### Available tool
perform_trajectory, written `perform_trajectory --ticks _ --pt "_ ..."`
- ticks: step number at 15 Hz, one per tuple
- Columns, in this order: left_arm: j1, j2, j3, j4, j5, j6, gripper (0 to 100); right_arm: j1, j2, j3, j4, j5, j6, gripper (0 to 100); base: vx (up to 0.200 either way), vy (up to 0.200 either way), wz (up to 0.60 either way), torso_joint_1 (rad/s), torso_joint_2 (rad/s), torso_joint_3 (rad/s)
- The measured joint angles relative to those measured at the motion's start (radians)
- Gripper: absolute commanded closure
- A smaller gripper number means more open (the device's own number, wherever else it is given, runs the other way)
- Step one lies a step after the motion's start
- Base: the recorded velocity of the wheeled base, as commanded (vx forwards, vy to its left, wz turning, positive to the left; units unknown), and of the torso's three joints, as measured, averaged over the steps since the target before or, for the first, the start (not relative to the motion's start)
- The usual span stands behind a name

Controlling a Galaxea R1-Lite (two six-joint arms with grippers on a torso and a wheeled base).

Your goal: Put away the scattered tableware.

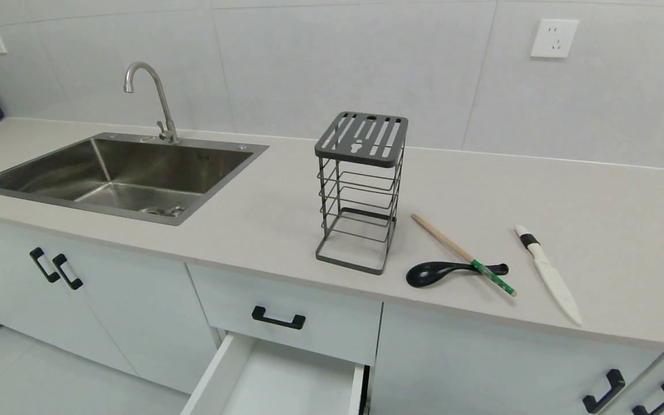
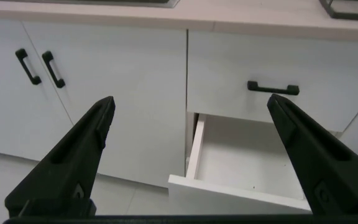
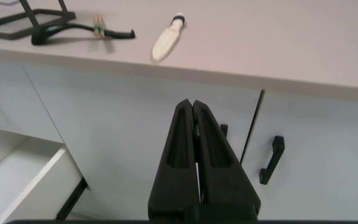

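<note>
Three pieces, a black spoon (image 1: 441, 272), a green-tipped wooden chopstick (image 1: 461, 253) (possibly a pair) crossing it and a white black-banded knife (image 1: 548, 274), lie on the beige table (image 1: 251, 219) beside the dark wire rack (image 1: 361, 190), none stowed; left gripper (image 2: 190, 102) fingers spread, right gripper (image 3: 192, 109) fingers pressed together.

A kitchen: steel sink (image 1: 49, 185), tiled wall (image 1: 332, 63), counter cabinets (image 1: 136, 311).

Glossy black spoon (image 1: 433, 272), brushed-steel sink (image 1: 55, 187)
</note>
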Motion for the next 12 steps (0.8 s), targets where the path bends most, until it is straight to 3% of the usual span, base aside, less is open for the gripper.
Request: perform_trajectory --ticks 5,11,12 --pt "0.000 0.000 0.000 0.000 0.000 0.000 0 -0.001 0.000 0.000 0.000 0.000 0.000 100 0.000 0.000 0.00 0.211 -0.45 -0.238" --pt "0.000 0.000 0.000 0.000 0.000 0.000 0 -0.001 0.000 0.000 0.000 0.000 0.000 100 0.000 0.000 0.00 0.019 -0.04 -0.020" --pt "0.000 0.000 0.000 0.000 0.000 0.000 0 -0.001 0.000 0.000 0.000 0.000 0.000 0 0.000 0.000 0.00 0.000 0.00 0.000"
